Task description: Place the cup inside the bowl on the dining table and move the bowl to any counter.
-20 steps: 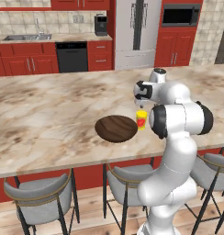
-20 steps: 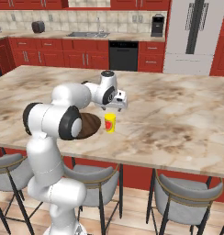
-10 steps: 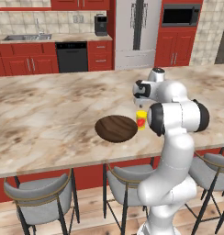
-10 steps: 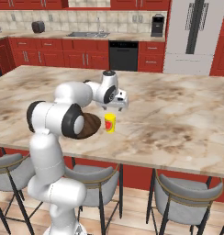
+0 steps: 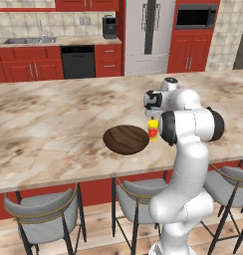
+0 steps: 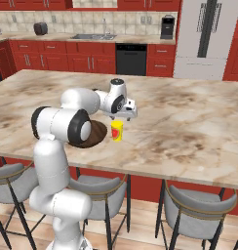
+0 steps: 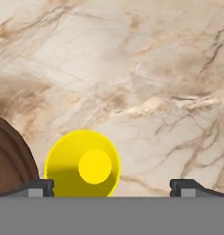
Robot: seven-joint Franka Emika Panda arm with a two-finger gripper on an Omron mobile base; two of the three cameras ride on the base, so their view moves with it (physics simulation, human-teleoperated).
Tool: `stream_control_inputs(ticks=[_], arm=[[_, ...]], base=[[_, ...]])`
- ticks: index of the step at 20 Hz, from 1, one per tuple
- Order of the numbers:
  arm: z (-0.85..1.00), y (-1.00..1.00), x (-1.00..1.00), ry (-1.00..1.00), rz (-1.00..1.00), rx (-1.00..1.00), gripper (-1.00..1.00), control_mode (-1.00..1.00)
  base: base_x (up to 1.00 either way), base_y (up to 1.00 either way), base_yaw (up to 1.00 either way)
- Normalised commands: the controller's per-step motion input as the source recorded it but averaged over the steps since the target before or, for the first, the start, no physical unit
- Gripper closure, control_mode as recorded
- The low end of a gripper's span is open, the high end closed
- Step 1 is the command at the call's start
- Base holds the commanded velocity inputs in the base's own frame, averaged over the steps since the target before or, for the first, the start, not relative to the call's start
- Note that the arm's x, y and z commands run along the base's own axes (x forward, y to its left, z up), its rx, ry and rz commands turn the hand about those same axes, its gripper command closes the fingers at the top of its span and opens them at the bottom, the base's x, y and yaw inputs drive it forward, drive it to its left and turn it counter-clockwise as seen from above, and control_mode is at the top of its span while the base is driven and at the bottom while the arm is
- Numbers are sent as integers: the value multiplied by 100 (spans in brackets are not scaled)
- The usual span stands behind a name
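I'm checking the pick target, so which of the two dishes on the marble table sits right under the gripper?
The small yellow cup, standing upright on the dining table beneath the open gripper. The wide dark wooden bowl lies beside it, off to one side.

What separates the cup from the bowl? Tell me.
Nothing: in the right base view the cup stands right beside the bowl on the dining table.

Red cabinets (image 5: 24,69), a steel fridge (image 5: 146,35) and black dishwasher (image 5: 78,62) line the tiled back wall (image 6: 91,22).
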Motion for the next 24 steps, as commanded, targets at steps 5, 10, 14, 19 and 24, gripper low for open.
stream_control_inputs(ticks=[5,10,14,19,24], arm=[[-19,-4,22,0,0,0,-100,-100],[-10,-3,8,1,0,0,-100,-100],[-11,-4,0,1,0,0,-100,-100],[-13,-2,0,0,0,0,-100,-100],[-11,-1,0,1,0,0,-100,-100]], base=[[0,0,0],[0,0,0],[0,0,0],[0,0,0],[0,0,0]])
